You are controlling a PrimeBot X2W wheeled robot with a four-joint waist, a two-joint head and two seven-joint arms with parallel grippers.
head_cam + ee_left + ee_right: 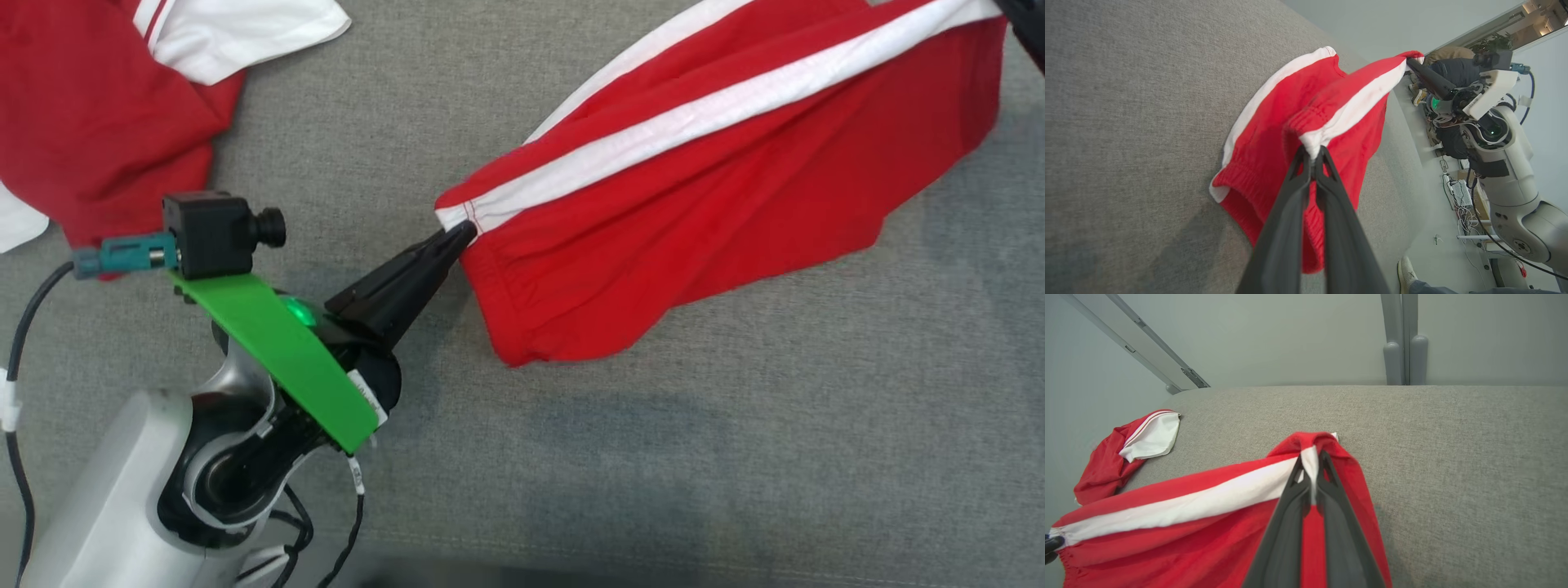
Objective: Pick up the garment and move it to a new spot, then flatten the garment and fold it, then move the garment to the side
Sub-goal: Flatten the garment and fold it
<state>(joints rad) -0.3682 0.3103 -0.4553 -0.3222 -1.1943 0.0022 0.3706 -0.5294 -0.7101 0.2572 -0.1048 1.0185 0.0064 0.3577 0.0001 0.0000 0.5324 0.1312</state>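
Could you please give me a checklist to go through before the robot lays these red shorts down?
1. The left gripper is shut on the red shorts at the waistband end of the white stripe: ok.
2. The right gripper is shut on the stripe's other end: ok.
3. The stripe is pulled straight between the grippers: ok.
4. The second garment lies apart from the shorts: ok.
5. Bare grey surface lies on the robot's side of the shorts: ok.
6. The shorts' lower edge is off the surface: cannot tell.
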